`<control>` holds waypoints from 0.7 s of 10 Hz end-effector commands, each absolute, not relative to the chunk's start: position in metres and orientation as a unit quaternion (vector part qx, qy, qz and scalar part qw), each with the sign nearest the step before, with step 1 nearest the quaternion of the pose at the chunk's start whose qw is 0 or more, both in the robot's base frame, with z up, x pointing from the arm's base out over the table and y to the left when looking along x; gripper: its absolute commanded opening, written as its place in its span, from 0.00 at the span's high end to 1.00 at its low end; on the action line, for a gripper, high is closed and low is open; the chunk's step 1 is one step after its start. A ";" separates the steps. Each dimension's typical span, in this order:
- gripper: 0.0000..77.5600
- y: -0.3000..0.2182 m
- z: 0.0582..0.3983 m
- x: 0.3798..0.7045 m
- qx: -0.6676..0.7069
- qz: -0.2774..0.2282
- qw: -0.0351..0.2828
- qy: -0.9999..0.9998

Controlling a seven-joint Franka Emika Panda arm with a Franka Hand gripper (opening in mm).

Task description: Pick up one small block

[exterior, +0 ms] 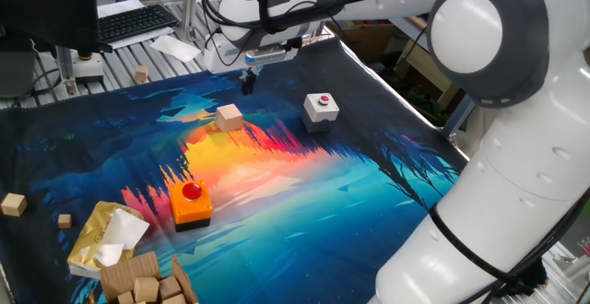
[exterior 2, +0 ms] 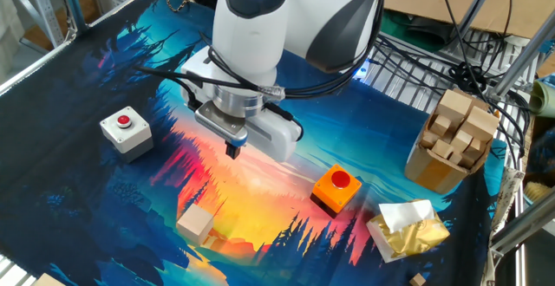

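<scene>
The small block is a pale tan wooden cube standing on the colourful mat, left of the white red-button box. It also shows near the front edge in the other fixed view. My gripper hangs above the mat, behind and slightly right of the block, clear of it. In the other fixed view my gripper is up and to the right of the block. The fingers look closed together with nothing between them.
An orange box with a red button sits on the mat. A pile of browner cubes and a yellow-white packet lie at the corner. A tinier cube sits on the mat. A box of wooden blocks stands at the side.
</scene>
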State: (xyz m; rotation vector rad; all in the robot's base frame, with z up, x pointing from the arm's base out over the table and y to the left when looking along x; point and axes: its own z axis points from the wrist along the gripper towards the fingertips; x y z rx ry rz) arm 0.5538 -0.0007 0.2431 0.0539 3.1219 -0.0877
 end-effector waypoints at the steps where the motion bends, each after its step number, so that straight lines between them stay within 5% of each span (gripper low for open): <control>1: 1.00 -0.001 0.244 0.555 0.018 -0.030 0.011 0.999; 7: 1.00 -0.001 0.244 0.555 0.038 -0.031 0.008 0.999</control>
